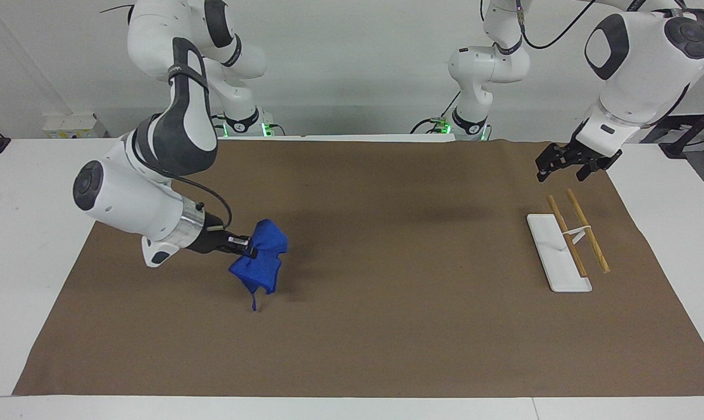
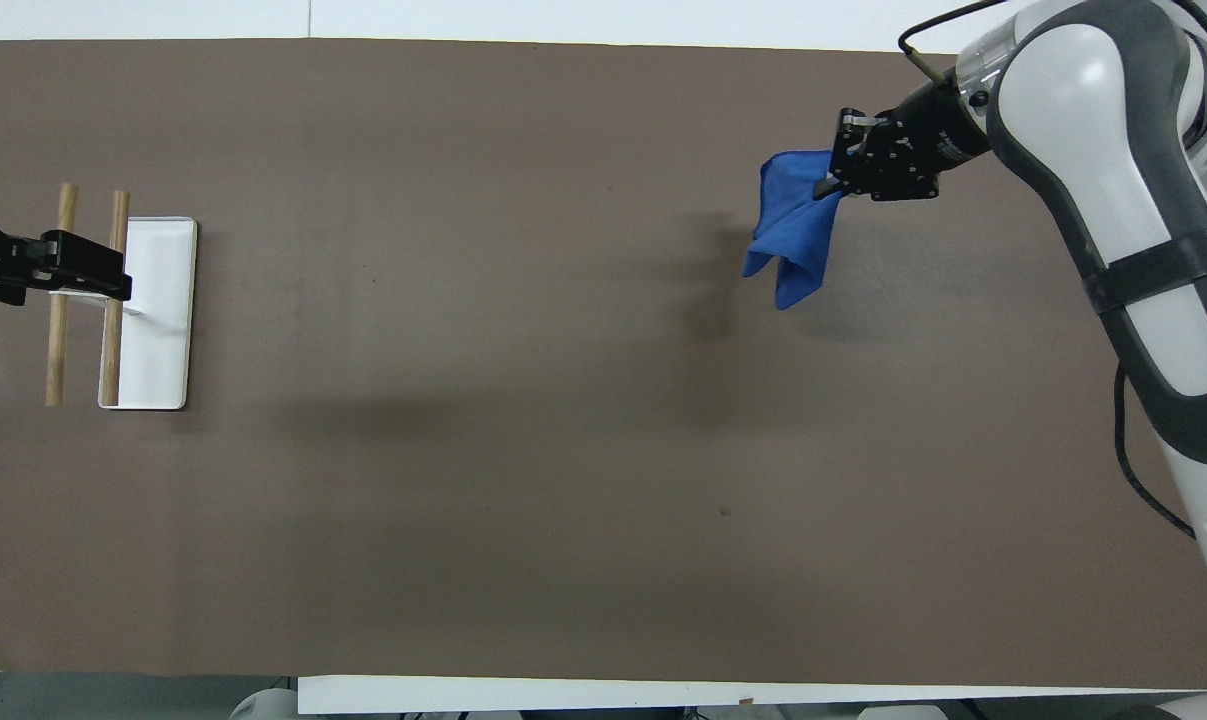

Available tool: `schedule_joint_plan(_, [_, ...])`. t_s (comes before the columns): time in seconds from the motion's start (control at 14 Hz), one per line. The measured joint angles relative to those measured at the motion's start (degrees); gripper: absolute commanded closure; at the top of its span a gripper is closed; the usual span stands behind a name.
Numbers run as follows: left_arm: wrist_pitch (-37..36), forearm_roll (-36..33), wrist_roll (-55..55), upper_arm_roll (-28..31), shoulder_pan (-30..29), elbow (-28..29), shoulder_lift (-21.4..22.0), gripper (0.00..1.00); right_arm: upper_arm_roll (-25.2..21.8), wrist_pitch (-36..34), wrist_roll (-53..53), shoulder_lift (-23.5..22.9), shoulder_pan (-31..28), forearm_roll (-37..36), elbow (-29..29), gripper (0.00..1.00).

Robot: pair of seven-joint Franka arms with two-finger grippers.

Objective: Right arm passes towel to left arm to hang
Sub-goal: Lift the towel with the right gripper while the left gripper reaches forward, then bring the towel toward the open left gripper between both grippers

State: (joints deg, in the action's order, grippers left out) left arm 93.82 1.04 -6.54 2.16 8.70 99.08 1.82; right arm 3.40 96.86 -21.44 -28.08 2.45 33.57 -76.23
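My right gripper [image 1: 249, 246] is shut on the bright blue towel [image 1: 262, 261] and holds it up over the brown mat, toward the right arm's end of the table. The towel hangs bunched below the fingers, and its thin loop [image 1: 254, 303] dangles at the bottom. In the overhead view the right gripper [image 2: 831, 182] grips the towel [image 2: 791, 228] at its upper edge. My left gripper [image 1: 563, 169] waits open and empty in the air over the rack's two wooden rods [image 1: 587, 233]; it also shows in the overhead view [image 2: 83, 285].
The rack has a white base [image 1: 547, 248] and two parallel wooden rods on a white stand, and it stands at the left arm's end of the mat [image 1: 386, 291]. In the overhead view its base [image 2: 163, 340] lies beside the rods [image 2: 56, 350].
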Motion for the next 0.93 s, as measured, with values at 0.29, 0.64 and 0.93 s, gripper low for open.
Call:
schedule_joint_plan(0.29, [0.0,1.0,-20.0,-5.3,0.1,0.5,0.2,0.03,0.1,2.4,-11.4,0.2,4.4,13.8,-1.4,1.0])
schedule_joint_plan(0.64, [3.6,10.9,-44.7,-8.1,0.2,3.1,0.5,0.03,0.3,18.0,-19.8,5.6,13.2,30.9,-12.0,1.0])
schedule_joint_plan(0.93, [10.0,21.0,-64.5,-9.9,0.2,4.8,0.5,0.03,0.4,32.5,-23.2,8.2,20.6,41.2,-18.5,1.0])
